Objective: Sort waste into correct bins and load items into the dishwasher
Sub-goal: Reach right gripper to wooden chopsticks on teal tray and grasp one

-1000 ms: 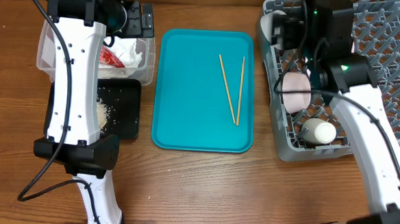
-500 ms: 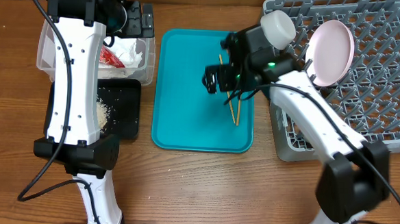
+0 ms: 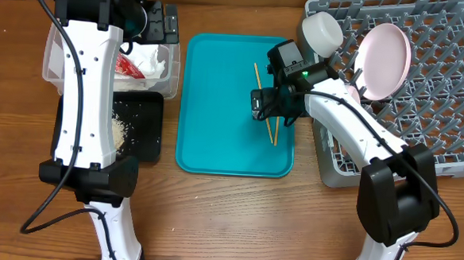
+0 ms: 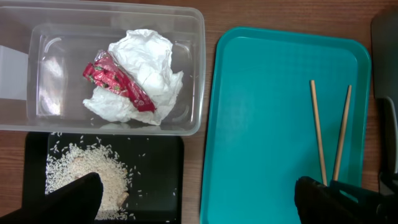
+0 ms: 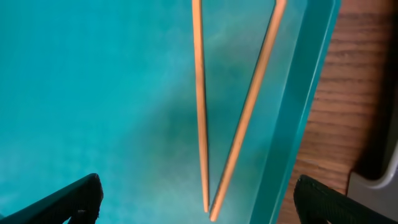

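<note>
Left tool – jaws wide apart, holding nothing, hanging above the clear rectangular plastic tub and the shallow black rectangular tray at the left of the wooden surface. Tub holds the crumpled red shiny wrapper, lying on the crumpled white paper napkin. Black tray sits just beside the tub, with loose white rice grains heaped in one end and a few scattered.

Middle: flat teal serving tray, bare except for two thin wooden chopsticks, one and the other, on its right half. They lie in a narrow V, tips nearly meeting at one end; the outer one runs close to the tray's right rim.

Right tool – jaws spread full, gripping nothing, low over the meeting ends of the chopsticks; contact cannot be told.

Right: large square grey plastic dish rack with upright pegs. Large round pale pink plate stands on edge among the pegs, and a small white bowl sits at the rack's corner nearest the teal tray.
</note>
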You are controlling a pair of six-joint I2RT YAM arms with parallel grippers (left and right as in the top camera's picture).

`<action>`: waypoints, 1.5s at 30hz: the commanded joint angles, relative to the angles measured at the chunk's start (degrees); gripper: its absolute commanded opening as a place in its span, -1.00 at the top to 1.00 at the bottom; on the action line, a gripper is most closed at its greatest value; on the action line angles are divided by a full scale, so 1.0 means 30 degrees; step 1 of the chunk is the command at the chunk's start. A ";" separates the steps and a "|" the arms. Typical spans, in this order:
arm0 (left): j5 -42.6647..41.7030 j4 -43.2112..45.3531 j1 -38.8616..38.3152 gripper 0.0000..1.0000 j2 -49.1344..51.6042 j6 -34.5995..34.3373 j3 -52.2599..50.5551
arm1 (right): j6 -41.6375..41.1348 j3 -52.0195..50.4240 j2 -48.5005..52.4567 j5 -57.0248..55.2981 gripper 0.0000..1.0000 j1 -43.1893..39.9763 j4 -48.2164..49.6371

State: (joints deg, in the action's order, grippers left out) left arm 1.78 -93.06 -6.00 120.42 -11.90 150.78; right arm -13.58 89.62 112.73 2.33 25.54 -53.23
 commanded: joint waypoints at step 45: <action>-0.0299 0.0036 -0.0131 -0.99 -0.0240 -0.0197 0.0284 | -0.1494 0.1428 -0.1530 -0.0823 -0.34 0.0415 0.1967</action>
State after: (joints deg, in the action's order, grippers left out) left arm 1.78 -93.06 -6.00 120.42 -11.90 150.78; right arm -17.96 91.66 116.03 -0.01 28.69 -47.33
